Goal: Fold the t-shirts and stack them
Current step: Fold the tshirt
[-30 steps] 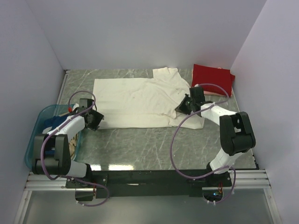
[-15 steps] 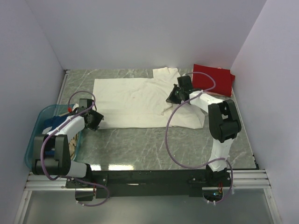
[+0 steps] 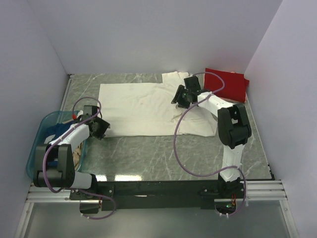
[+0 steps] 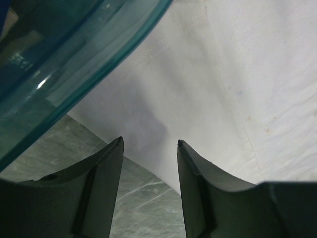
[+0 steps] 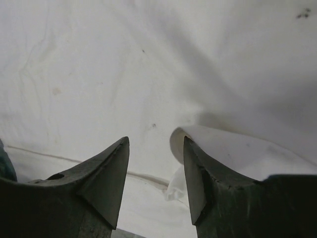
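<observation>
Change since the earlier frames: my right arm (image 3: 225,111) has swung from the shirt's 3 o'clock side toward 11 o'clock and now reaches farther across the table (image 3: 148,153). Its jaws were pressed together then; they stand parted now. The cream-white t-shirt (image 3: 143,106) has barely shifted, and my left arm (image 3: 74,133) has not moved that I can detect.

Position of goods: the cream-white t-shirt lies spread flat across the middle of the table. The teal basket (image 3: 35,151) sits at 9 o'clock of it, with a dark blue t-shirt (image 3: 53,131) inside. The red t-shirt (image 3: 229,83) lies folded at 2 o'clock, in the far right corner, touching the cream one's edge.

Pose: my right arm stretches toward 11 o'clock, wrist angled down over the shirt's upper right part. My left arm extends low along the basket's rim toward 2 o'clock.

Hands: the right gripper (image 5: 156,141) is released, fingers apart just above the cloth. A curled fold of cloth (image 5: 237,148) lies just beside its right finger, not pinched. The left gripper (image 4: 148,144) is also spread, holding nothing, and hovers over the shirt's near left edge, where cloth meets bare table beside the basket rim.
</observation>
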